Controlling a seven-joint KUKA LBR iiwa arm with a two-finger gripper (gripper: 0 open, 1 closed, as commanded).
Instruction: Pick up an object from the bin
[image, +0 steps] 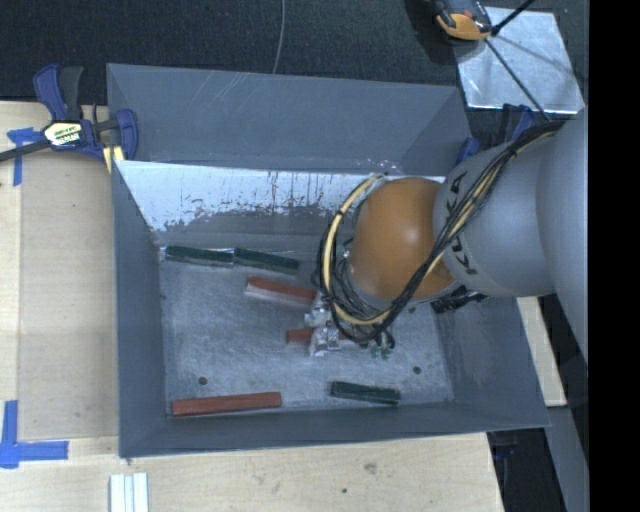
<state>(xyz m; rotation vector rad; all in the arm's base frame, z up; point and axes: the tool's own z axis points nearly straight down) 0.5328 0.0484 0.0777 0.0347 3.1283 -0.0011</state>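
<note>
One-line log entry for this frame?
gripper: low in bin, centre | beside: small red-brown block | grasp: unconfirmed | nearby: red-brown bar behind, dark green bar in front

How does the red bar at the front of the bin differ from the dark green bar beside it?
The red bar is reddish brown; the green bar is dark green. The red bar is clearly longer than the green bar. The red bar lies front left, the green bar front right. Both lie flat on the bin floor.
</note>
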